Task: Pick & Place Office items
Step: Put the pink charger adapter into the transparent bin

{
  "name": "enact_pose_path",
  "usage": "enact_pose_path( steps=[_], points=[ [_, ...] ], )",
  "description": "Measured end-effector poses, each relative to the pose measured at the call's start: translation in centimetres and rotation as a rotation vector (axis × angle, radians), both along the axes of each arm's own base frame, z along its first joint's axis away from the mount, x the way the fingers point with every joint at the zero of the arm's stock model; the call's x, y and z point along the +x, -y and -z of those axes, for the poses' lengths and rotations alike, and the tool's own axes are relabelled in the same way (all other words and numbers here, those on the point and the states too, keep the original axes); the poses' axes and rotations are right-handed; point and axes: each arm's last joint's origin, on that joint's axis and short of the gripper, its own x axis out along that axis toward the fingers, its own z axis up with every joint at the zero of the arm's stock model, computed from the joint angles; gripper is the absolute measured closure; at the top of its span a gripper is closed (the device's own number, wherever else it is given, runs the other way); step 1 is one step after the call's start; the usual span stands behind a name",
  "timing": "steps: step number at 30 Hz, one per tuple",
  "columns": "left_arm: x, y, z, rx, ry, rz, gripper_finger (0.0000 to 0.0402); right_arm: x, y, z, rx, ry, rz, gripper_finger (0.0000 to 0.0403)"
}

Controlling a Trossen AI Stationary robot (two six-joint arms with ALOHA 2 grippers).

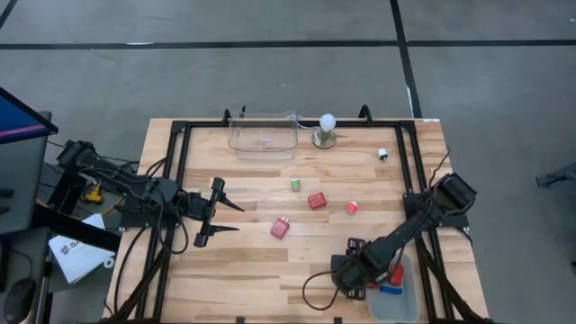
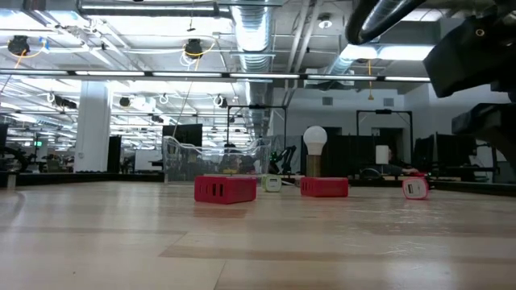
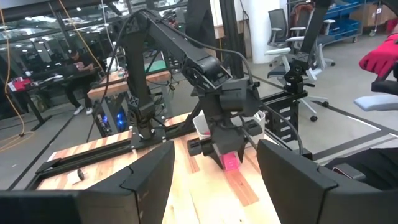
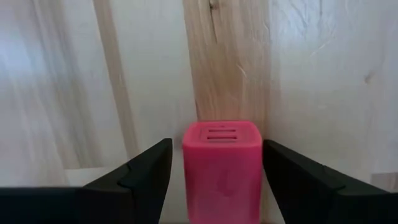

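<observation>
The right pincer (image 4: 217, 168) is closing on a pink block (image 4: 222, 163) between its fingers over the table (image 4: 230, 56), while the left pincer (image 1: 229, 217) is waiting half open.

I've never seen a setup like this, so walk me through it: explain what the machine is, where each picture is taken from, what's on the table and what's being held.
It is a robot with two dark arms working at a wooden table, each ending in a two-finger gripper. One picture looks straight down, one looks level across the tabletop, and one camera rides on each wrist.

On the table lie a green piece, two red blocks, a pink block and a small black-and-white piece. At the far edge stand a clear bin and a white ball on a metal base.

The right gripper is closing on a pink block between its fingers, beside a clear tray at the near right that already has a blue piece in it. The left gripper waits open at the left, holding nothing.
</observation>
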Motion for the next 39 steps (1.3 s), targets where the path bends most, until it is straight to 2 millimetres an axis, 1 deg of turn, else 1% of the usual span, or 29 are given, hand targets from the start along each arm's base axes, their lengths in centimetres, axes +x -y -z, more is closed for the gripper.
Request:
enact_pose_path(
  steps=[2,4,8,11,14,16,21,24,27,31,33,36,39],
  points=[
    [0.0,0.0,0.0,0.000,0.000,0.001,0.0175,-0.1,0.0,-0.2,-0.026,0.006,-0.001,0.0174],
    [0.0,0.0,0.0,0.000,-0.001,0.001,0.0175,-0.3,-0.1,-0.2,-0.060,0.022,-0.005,0.0196],
    [0.0,0.0,0.0,0.001,-0.003,0.001,0.0175,-0.5,-0.2,-0.1,-0.111,0.047,-0.016,0.0266],
    [0.0,0.0,0.1,0.004,-0.010,0.001,0.0175,-0.3,-0.2,-0.1,-0.131,0.077,-0.026,0.0263],
    [0.0,0.0,0.2,0.006,-0.016,0.001,0.0175,0.0,0.0,-0.3,-0.203,0.155,-0.025,0.0263],
    [0.0,0.0,0.2,0.008,-0.019,0.000,0.0175,0.4,0.1,-1.0,-0.255,0.217,-0.031,0.0263],
    [0.0,-0.3,0.6,0.029,-0.056,-0.106,0.0175,1.8,-0.2,-4.6,-0.361,0.425,-0.072,0.0263],
    [0.4,-0.3,1.1,0.053,-0.081,-0.157,0.0175,2.5,-0.1,-7.8,-0.457,0.596,-0.084,0.0263],
    [1.2,0.1,1.2,0.102,-0.053,-0.142,0.0175,2.9,0.2,-11.2,-0.499,0.781,-0.086,0.0263],
    [2.6,0.7,1.1,0.182,0.047,-0.143,0.0175,3.1,1.1,-15.3,-0.471,0.964,-0.095,0.0263],
    [3.4,1.1,1.4,0.226,0.076,-0.142,0.0175,3.2,1.9,-17.0,-0.464,1.032,-0.087,0.0263],
    [4.5,1.9,1.7,0.314,0.108,-0.153,0.0170,3.2,3.1,-18.5,-0.402,1.076,-0.087,0.0263],
    [5.5,3.1,1.7,0.403,0.100,-0.176,0.0160,3.6,4.3,-19.1,-0.214,1.074,-0.100,0.0263]
  ],
)
